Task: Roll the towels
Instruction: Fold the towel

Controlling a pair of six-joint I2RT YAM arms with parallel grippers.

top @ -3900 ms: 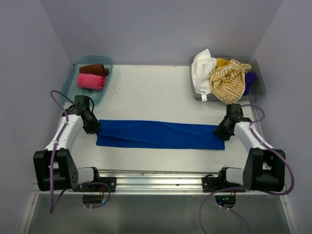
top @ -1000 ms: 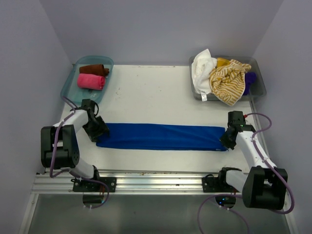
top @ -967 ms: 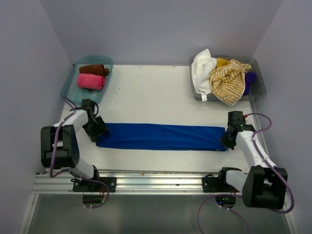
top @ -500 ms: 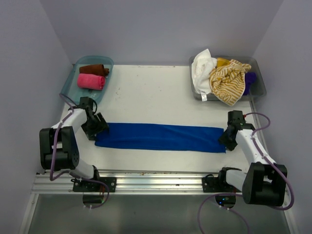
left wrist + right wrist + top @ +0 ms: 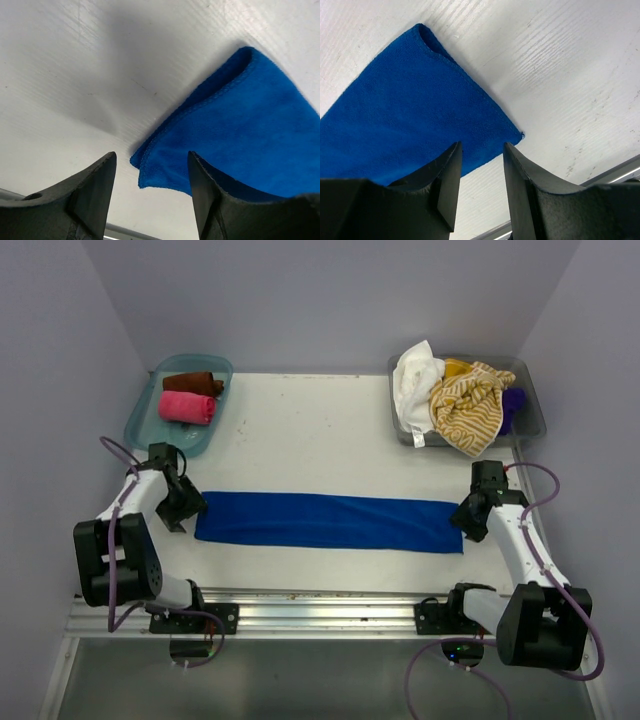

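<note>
A royal blue towel [image 5: 330, 521] lies flat as a long folded strip across the table. Its left end [image 5: 240, 130] shows in the left wrist view, its right end [image 5: 415, 105] in the right wrist view. My left gripper [image 5: 180, 510] hangs open just off the strip's left end, nothing between its fingers [image 5: 92, 200]. At the strip's right end my right gripper [image 5: 468, 523] is open too, its fingers [image 5: 442, 185] above the near corner and holding nothing. Pink [image 5: 187, 407] and brown [image 5: 193, 384] towels lie rolled in the left bin. White [image 5: 415, 375], yellow-striped [image 5: 468, 405] and purple [image 5: 512, 405] towels are heaped in the right bin.
A teal bin [image 5: 142, 420] stands at the back left of the table and a grey bin [image 5: 530, 420] at the back right. A metal rail [image 5: 320, 602] runs along the near edge between the arm bases.
My right gripper has opened and let go of the towel's right end. My left gripper has drawn back to the left, off the towel's left end. The strip lies flat.
</note>
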